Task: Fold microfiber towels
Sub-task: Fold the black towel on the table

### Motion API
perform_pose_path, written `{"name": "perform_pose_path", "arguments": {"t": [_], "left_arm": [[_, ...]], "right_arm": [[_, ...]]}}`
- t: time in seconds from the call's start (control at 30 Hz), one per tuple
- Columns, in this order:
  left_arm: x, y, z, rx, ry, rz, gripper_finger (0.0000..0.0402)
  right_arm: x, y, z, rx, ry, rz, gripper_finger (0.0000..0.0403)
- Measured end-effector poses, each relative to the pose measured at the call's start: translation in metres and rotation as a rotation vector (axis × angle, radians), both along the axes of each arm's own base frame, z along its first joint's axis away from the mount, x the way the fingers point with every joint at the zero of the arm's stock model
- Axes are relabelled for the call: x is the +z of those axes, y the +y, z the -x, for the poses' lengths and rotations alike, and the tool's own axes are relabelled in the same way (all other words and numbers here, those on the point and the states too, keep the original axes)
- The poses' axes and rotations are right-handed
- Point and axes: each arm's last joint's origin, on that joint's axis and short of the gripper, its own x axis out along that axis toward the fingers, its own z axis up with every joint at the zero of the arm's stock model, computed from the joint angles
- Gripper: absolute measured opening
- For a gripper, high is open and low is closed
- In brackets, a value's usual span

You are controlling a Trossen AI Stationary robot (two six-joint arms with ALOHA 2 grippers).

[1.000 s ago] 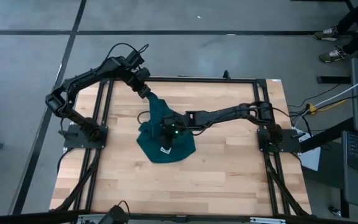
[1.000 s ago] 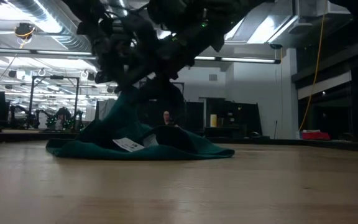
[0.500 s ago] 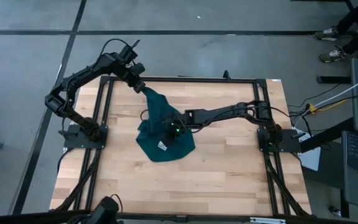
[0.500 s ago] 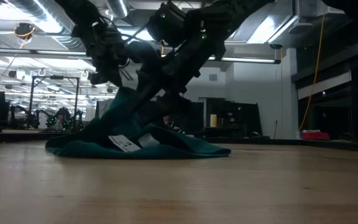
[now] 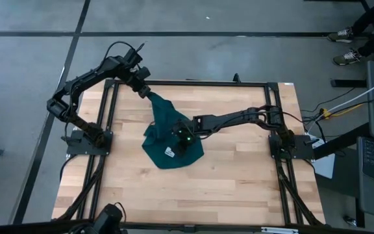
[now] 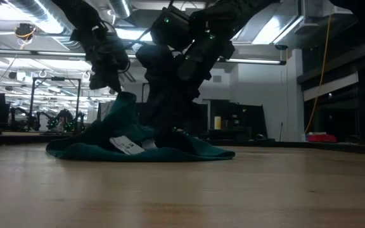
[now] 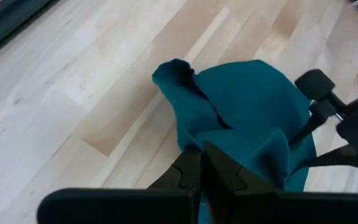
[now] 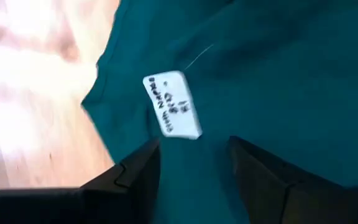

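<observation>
The teal towel [image 5: 171,138] lies bunched near the middle of the table [image 5: 239,175], one corner drawn up toward the table's far edge. The left gripper [image 5: 144,91] holds that corner, jaws clamped on the cloth. The right gripper [image 5: 179,139] hangs over the heap beside the white tag [image 8: 172,104], jaws apart, gripping nothing.

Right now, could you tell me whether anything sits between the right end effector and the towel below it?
Nothing visible does. The right end effector hangs open directly over the teal towel, near its white tag, with only bare cloth between its fingers. The left end effector, shut on a towel corner, is off to the far side.
</observation>
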Motion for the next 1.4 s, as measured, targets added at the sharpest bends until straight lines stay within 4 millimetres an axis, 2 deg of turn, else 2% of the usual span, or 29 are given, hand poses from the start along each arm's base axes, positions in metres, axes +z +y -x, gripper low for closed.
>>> {"name": "perform_pose_path", "arguments": {"t": [0.13, 0.47, 0.83, 1.17, 1.3, 1.4], "left_arm": [[-0.003, 0.0, 0.002, 0.004, 0.004, 0.009, 0.0002], [-0.002, 0.001, 0.002, 0.007, -0.001, 0.001, 0.0002], [0.001, 0.007, -0.002, 0.03, -0.078, -0.015, 0.0002], [0.0, 0.006, -0.002, 0.028, -0.071, -0.007, 0.0002], [0.0, 0.006, -0.002, 0.028, -0.071, -0.004, 0.0002], [0.0, 0.004, -0.003, 0.019, -0.069, 0.006, 0.0002]], "right_arm": [[0.001, 0.0, -0.002, 0.008, -0.029, -0.001, 0.0187], [0.017, -0.017, -0.016, -0.057, -0.185, -0.015, 0.0178], [0.018, -0.019, -0.018, -0.109, -0.208, -0.002, 0.0178], [-0.017, -0.02, -0.029, -0.161, -0.192, -0.059, 0.0169], [-0.039, -0.019, -0.03, -0.156, -0.128, -0.105, 0.0172], [-0.045, -0.019, -0.029, -0.159, -0.095, -0.123, 0.0174]]}}
